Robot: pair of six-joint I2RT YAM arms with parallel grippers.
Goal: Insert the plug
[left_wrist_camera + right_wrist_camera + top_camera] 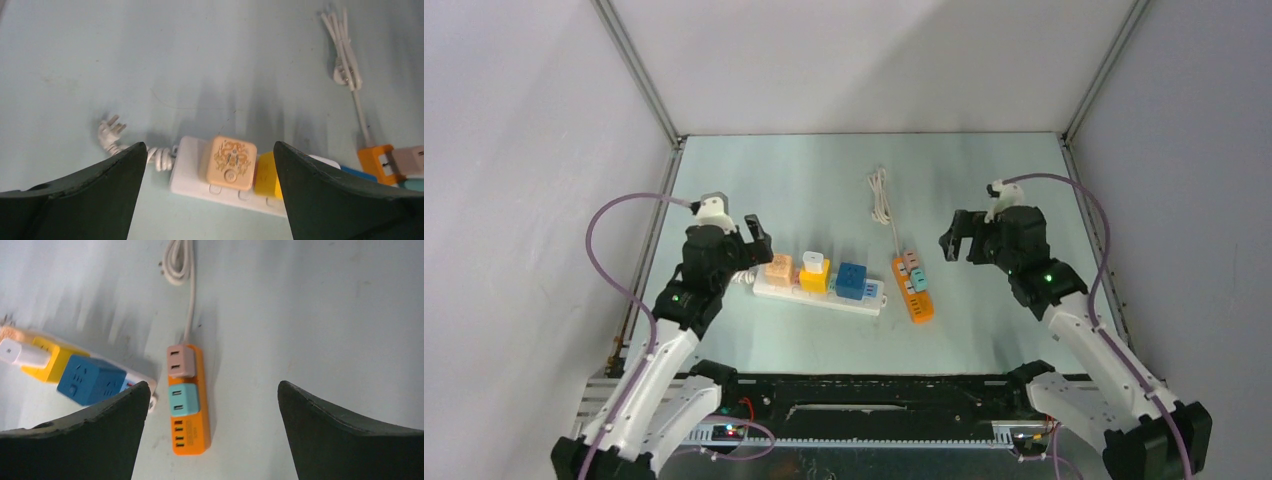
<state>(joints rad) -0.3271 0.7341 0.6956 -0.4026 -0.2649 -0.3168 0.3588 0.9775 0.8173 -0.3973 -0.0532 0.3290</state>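
Left claw [210, 146] agape beside adapter-laden strip [192, 175]

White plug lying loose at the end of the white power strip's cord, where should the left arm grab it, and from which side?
Likely the white plug by its stubby body, behind the prongs, coming down from above with jaws across its sides. It lies flat on the table, prongs at one end, coiled cord at the other.

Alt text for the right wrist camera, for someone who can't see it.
An orange power strip with a pink adapter and a teal adapter lies framed by the open right gripper. Beside it, a white strip holds a yellow cube and a blue cube.
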